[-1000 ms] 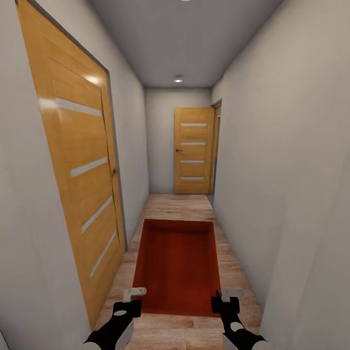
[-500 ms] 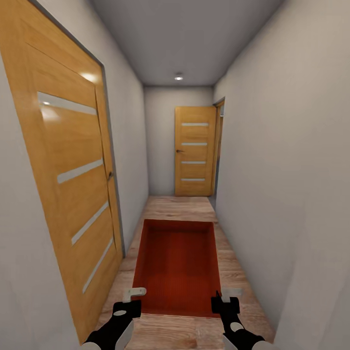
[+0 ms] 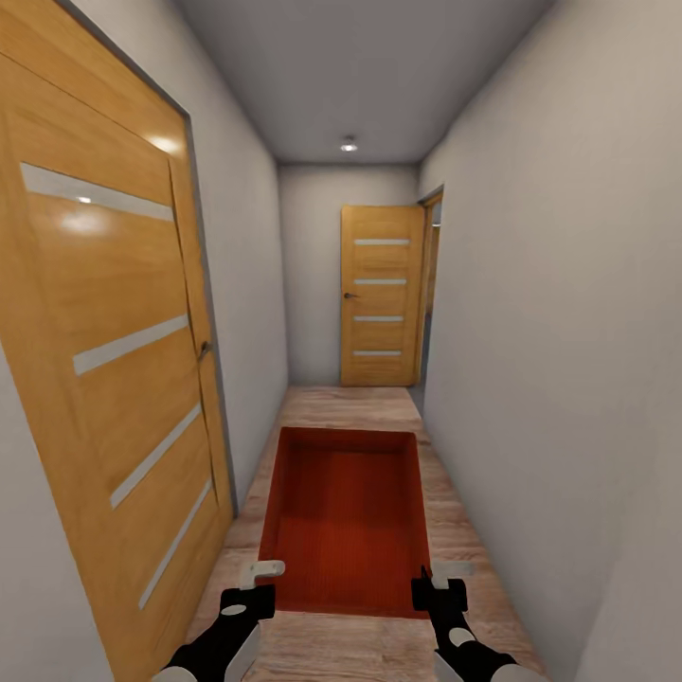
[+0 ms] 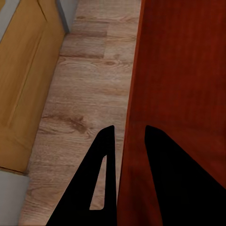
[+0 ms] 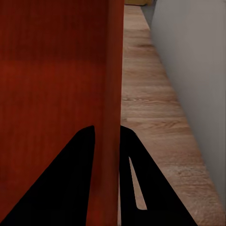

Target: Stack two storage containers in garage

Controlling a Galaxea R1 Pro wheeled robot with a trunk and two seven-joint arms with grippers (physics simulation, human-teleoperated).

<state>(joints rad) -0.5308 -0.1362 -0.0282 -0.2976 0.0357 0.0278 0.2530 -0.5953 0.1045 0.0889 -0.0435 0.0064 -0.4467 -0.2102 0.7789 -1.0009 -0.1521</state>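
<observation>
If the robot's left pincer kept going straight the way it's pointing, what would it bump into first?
Probably nothing soon. The left pincer is clamped on a side wall of the orange-red storage container and points down the hallway. Beside that wall lies open wood-plank floor. The far door would likely be first, though depth is unclear.

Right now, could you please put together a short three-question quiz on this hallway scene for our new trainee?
1. True or false: the storage container rests on the wood-plank floor.
2. Which wall of the container do the left gripper's fingers straddle: A) its left wall, B) its far wall, C) its right wall?
3. Fill in: the door at the corridor's end has ___ pale horizontal strips.

Key
1. False: both grippers carry it above the floor, the right gripper clamped on the opposite wall.
2. A.
3. Four.
</observation>
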